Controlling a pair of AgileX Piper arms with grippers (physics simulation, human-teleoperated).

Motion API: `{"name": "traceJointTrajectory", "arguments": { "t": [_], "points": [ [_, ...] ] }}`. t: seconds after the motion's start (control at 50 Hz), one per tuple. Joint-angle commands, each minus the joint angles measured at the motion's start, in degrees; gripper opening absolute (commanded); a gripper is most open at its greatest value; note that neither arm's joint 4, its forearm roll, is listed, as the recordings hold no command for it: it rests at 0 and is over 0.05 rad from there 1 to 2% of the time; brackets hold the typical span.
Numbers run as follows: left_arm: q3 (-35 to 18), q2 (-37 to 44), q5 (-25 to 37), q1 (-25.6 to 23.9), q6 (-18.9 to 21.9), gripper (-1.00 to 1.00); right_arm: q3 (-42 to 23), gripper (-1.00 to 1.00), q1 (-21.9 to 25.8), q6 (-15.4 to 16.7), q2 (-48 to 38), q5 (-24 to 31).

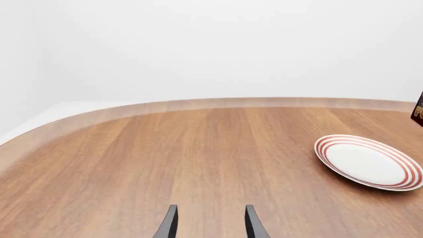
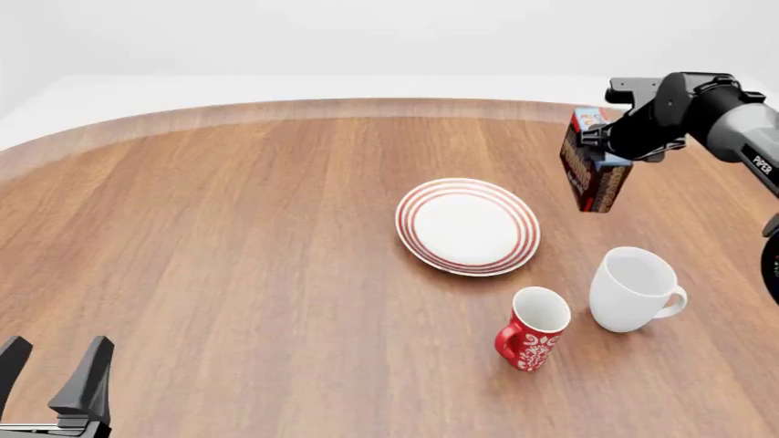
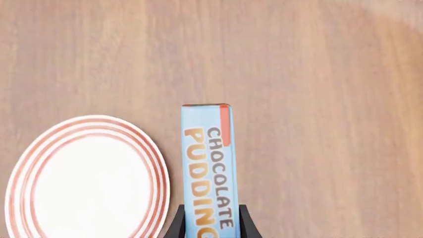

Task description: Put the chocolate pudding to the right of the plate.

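The left gripper (image 2: 54,372) sits nearest the front camera, at the near left corner of the desk (image 2: 244,237), well apart from the plate (image 2: 468,225). Its jaws stand moderately apart with nothing between them, and the left wrist view shows only bare wood ahead of its fingertips (image 1: 170,223).

The plate, white with red rings, lies flat near the middle of the desk. A red mug (image 2: 534,328) with white pattern stands just nearer the camera than the plate, slightly to its right. A plain white mug (image 2: 633,287) stands beside the red mug, further to the plate's right, handle pointing right.

The right gripper (image 2: 605,146) is above the desk, to the right of the plate and somewhat beyond it. Its jaws are closed on the chocolate pudding (image 2: 593,169), which hangs clear of the desk surface, tilted, with its brown side toward the front camera. In the right wrist view the carton's light-blue lettered face (image 3: 210,173) is seen between the fingers (image 3: 247,225), with the plate just beside it below.
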State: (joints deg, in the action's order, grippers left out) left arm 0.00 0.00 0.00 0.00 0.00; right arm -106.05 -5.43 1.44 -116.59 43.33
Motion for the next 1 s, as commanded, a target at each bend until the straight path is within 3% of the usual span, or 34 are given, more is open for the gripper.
{"name": "traceJointTrajectory", "arguments": {
  "t": [0.02, 0.4, 1.0],
  "points": [
    [0.0, 0.0, 0.0, 0.0, 0.0, 1.0, -0.9, -1.0, 0.1, -1.6, -0.9, 1.5],
    [0.0, 0.0, 0.0, 0.0, 0.0, 1.0, -1.4, -1.0, 1.1, -3.3, -2.0, 3.1],
    [0.0, 0.0, 0.0, 0.0, 0.0, 1.0, -4.4, -1.0, -0.8, -2.6, -5.6, 8.2]
  ]
}}
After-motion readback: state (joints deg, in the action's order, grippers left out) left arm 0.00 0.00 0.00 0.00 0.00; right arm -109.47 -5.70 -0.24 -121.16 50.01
